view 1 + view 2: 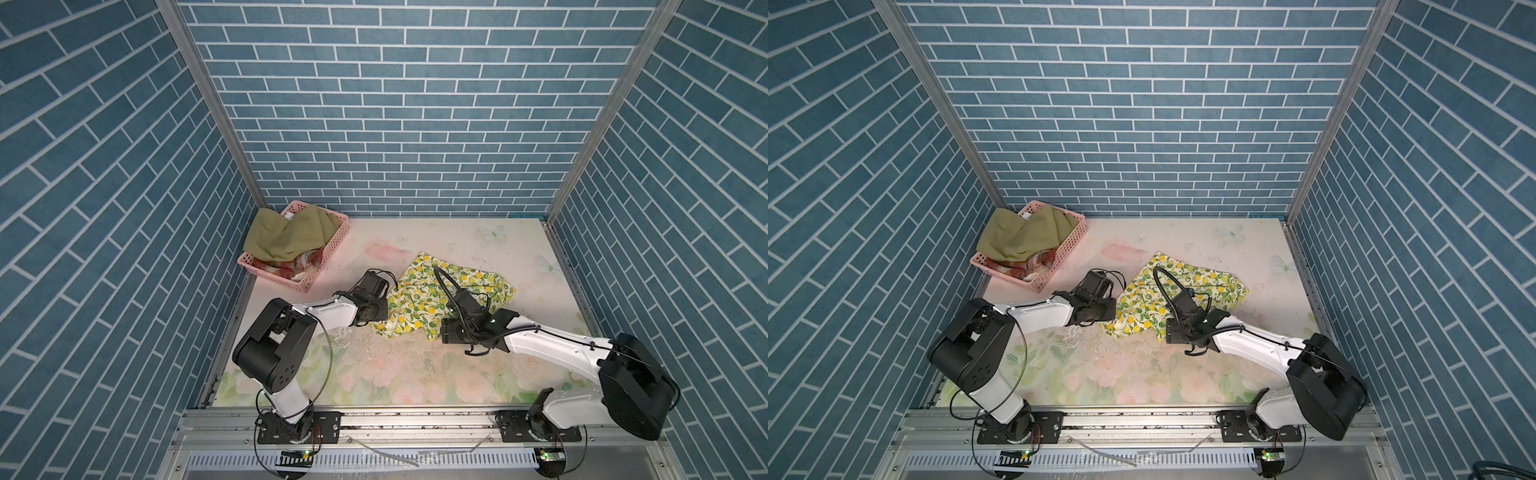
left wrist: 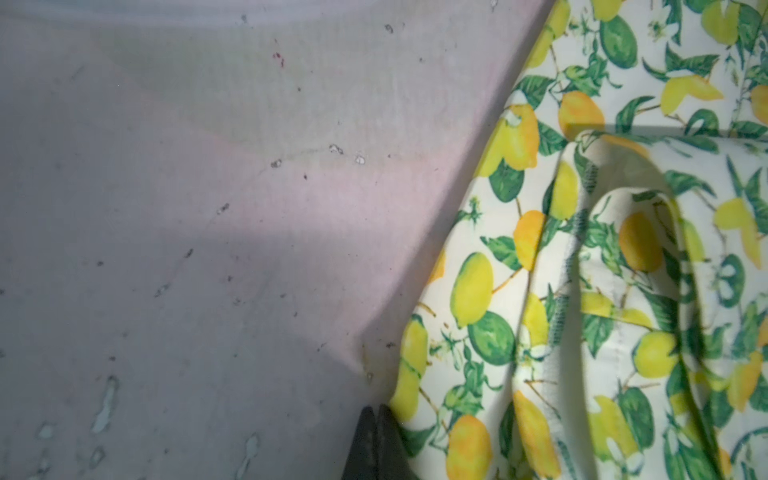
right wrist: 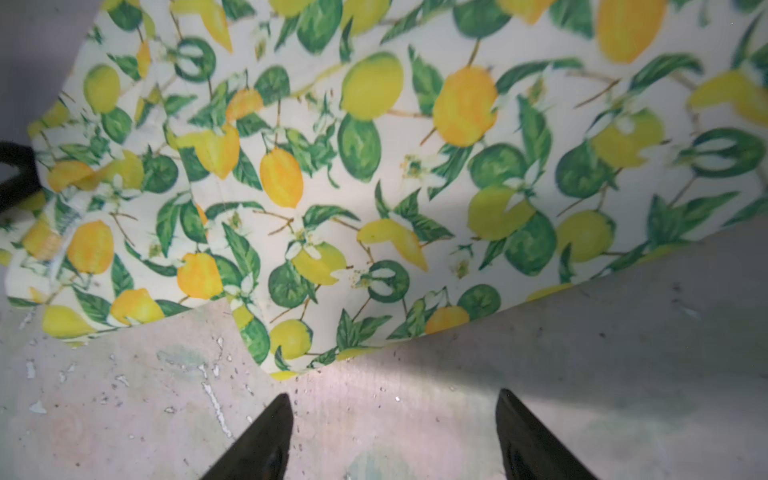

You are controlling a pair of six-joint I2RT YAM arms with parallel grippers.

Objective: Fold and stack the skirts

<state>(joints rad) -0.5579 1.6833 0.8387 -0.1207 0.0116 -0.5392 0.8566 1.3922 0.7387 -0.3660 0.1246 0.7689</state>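
The scuffed, rose-printed tabletop (image 1: pixel 415 374) is boxed by blue brick-pattern walls (image 1: pixel 395 104) on three sides. The lemon skirt (image 1: pixel 419 291) lies rumpled mid-tabletop. The olive skirt (image 1: pixel 286 237) and plaid skirt (image 1: pixel 286 268) fill the pink basket (image 1: pixel 328 266) in the far left corner. The left claw (image 2: pixel 376 409) is clenched at the lemon skirt's edge; whether it pinches cloth, I cannot tell. The right claw (image 3: pixel 395 392) is released over bare surface beside the hem. Bare surface runs along the near edge and far right corner.

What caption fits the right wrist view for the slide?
Open jaws over the table covering, just short of the lemon-print skirt edge.
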